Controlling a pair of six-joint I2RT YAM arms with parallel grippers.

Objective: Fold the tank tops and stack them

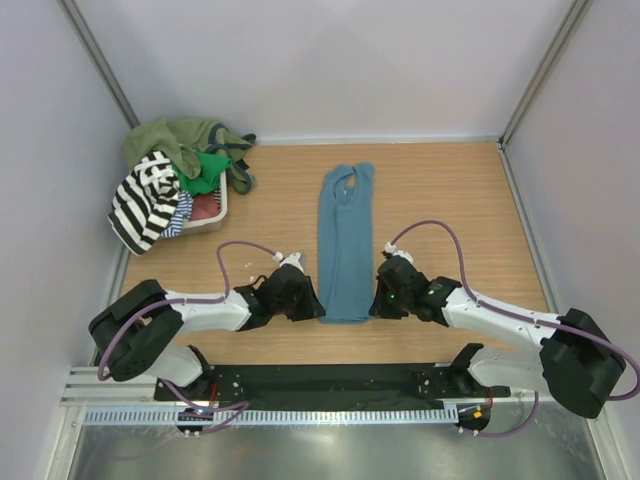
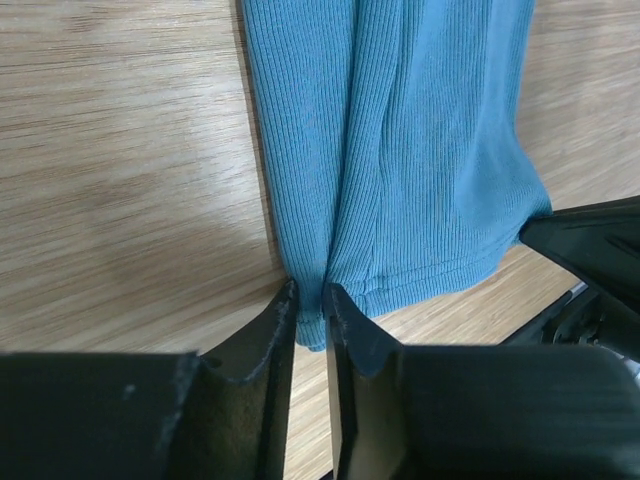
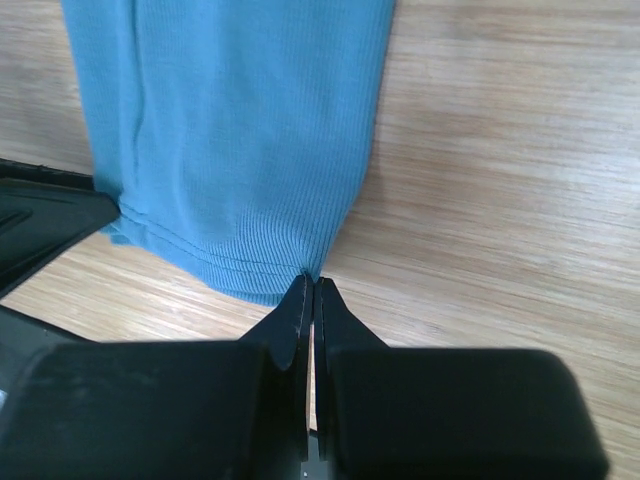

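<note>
The left pincer [image 2: 311,300] has its jaws drawn narrow on the near left corner of a teal-blue ribbed cloth tank top [image 2: 420,150], and a tongue of the hem runs down between the two black fingers. The right pincer [image 3: 309,288] is closed tight, finger against finger, with its tips meeting the near right corner of the same hem; whether any cloth is caught there cannot be told. Each pincer's black body shows at the edge of the other's wrist view, so the two sit near each other with only the width of the hem between them. The teal-blue top lies flat as a long narrow strip down the middle of the pale wooden bench [image 1: 450,200], hem toward the arm bases and neck opening at the far end. Well apart from it, at the far left corner, a white basket [image 1: 222,208] holds a heap: a bold black-and-white striped top [image 1: 145,200] draped over its left side, an olive top [image 1: 165,140] at the back, a bright green top [image 1: 207,170] in the middle, and a thin navy-striped top [image 1: 178,218] just showing at the near edge.
</note>
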